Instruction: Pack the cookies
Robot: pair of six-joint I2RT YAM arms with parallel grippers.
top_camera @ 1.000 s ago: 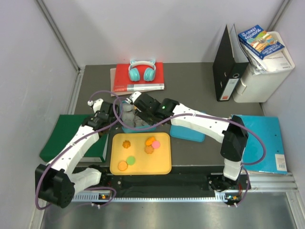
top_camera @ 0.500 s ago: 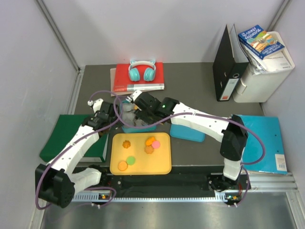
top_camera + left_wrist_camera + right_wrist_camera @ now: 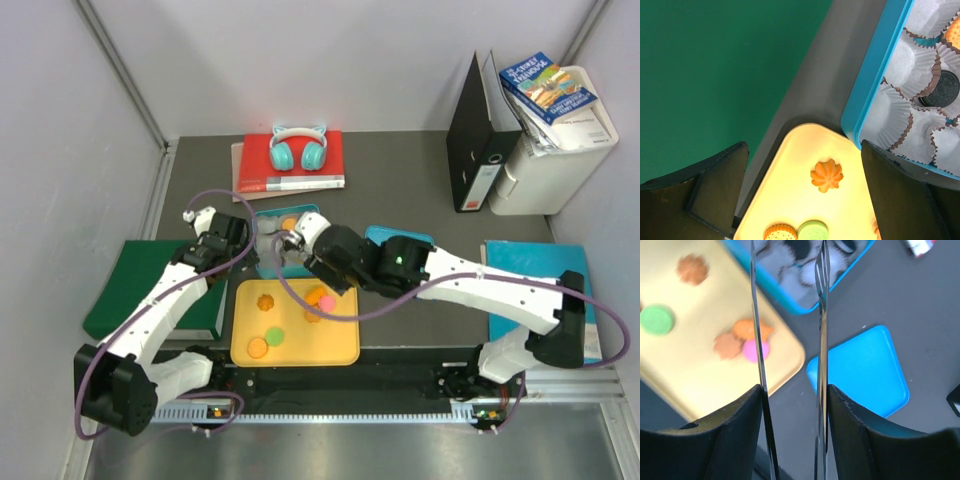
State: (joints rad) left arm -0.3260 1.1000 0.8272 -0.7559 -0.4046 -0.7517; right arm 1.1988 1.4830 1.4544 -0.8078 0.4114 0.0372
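The left gripper stands at full spread with nothing between its fingers. It hangs over the corner where the yellow tray meets the blue box, a position that leaves both containers within reach of either arm. The right gripper has its thin blade fingers partly apart, and the tray shows through the gap, so it holds nothing. It sits over the near edge of the box, probably between a drop and the next pick. Most of the cookies lie loose on the tray: a scalloped orange cookie nearest the box, an orange, pink and brown cluster toward the right, and a green and an orange one at the near side. Inside the box, white paper cups line the floor (one cup per cookie, by the look of it). A black cookie already rests in one cup, and an orange one in another. The blue lid lies flat beside the box, apart from it, which keeps the cups open from above. Six cookies appear left to pack.
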